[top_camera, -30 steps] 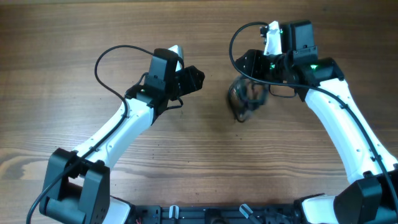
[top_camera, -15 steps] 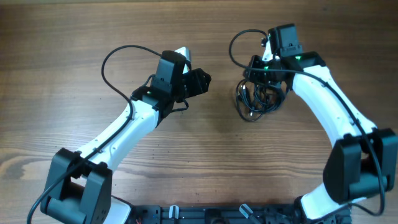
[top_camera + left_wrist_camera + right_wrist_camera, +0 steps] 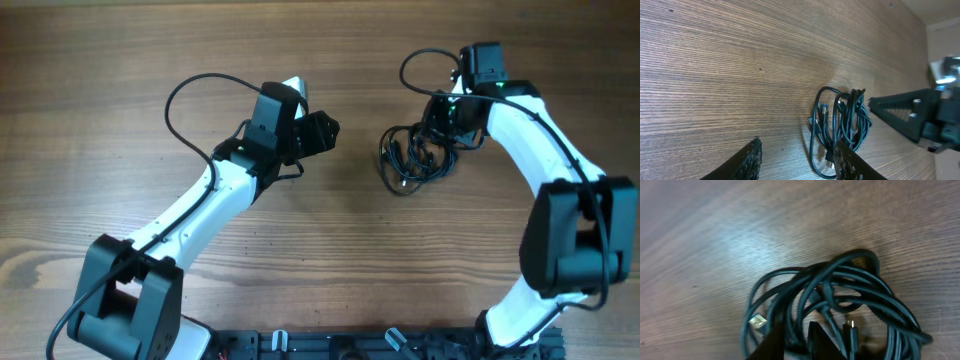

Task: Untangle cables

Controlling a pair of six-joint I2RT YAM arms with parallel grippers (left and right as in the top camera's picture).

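Overhead: we see black cables [image 3: 415,160], one tangled coil on wooden table [image 3: 120,80]; nothing separated, all untangling left. Our right gripper [image 3: 797,332] at coil's right edge, jaws narrow over strands, grip unclear. Our left gripper [image 3: 797,147] left of coil, jaws apart, empty.

left arm [image 3: 200,205] reaches far and right toward centre, left gripper [image 3: 322,130] points right, fingers [image 3: 751,159] spread with a clear gap. right arm [image 3: 545,150] arches far, wrist bent left, right gripper [image 3: 799,341] low, its tips nearly together, grip unclear.
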